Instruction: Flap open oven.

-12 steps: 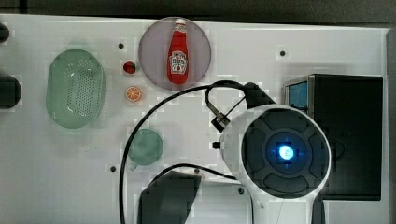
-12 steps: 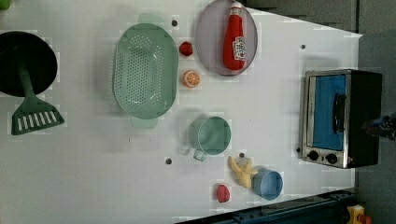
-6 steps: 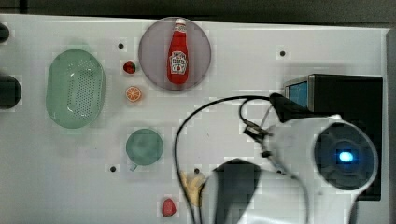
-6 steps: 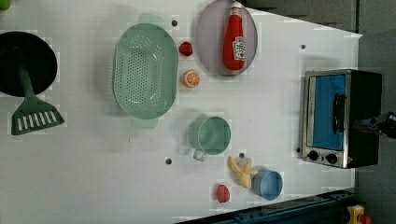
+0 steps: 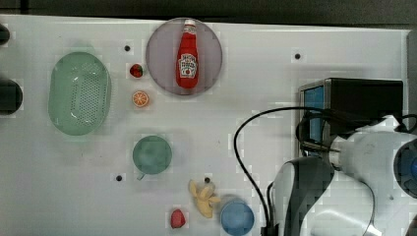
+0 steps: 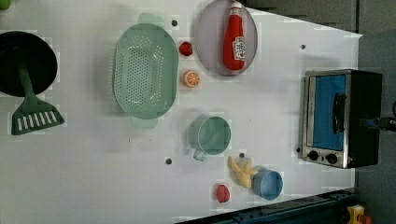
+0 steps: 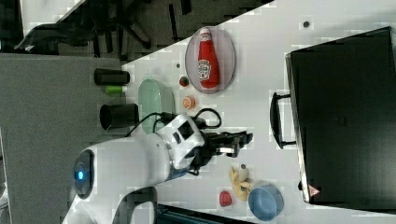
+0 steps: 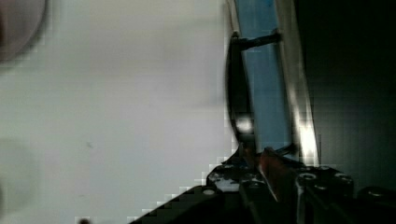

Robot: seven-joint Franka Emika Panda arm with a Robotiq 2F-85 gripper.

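The oven (image 5: 366, 98) is the big black box at about 3 o'clock on the white table (image 5: 275, 98) in the top view. In the left view, its blue glass door (image 6: 327, 112) lies flat against the front. The black bar handle (image 6: 339, 113) runs across the door, and small knobs sit at the oven's 6 o'clock end.

In the right view the gripper (image 7: 245, 140) points at the handle from its 8 o'clock side, and a strip of bare table shows between them. In the wrist view the gripper (image 8: 254, 156) is well above the end of the handle (image 8: 236, 93). It is not squeezing the bar.

The white arm (image 5: 364, 162) covers the oven's 6 o'clock part in the top view. A black cable (image 5: 241, 147) loops over the table at the oven's 8 o'clock.

The other things are well away from the door (all places below are from the top view):
- A ketchup bottle (image 5: 187, 56) lies on a grey plate (image 5: 160, 64) at 11 o'clock.
- A strawberry (image 5: 136, 71) and an orange half (image 5: 140, 99) sit beside the plate.
- A green colander (image 5: 78, 93) is at 9 o'clock.
- A green cup (image 5: 152, 155) is near the middle.
- A banana (image 5: 204, 196), a blue bowl (image 5: 237, 216) and a small red fruit (image 5: 177, 218) are at 6 o'clock.
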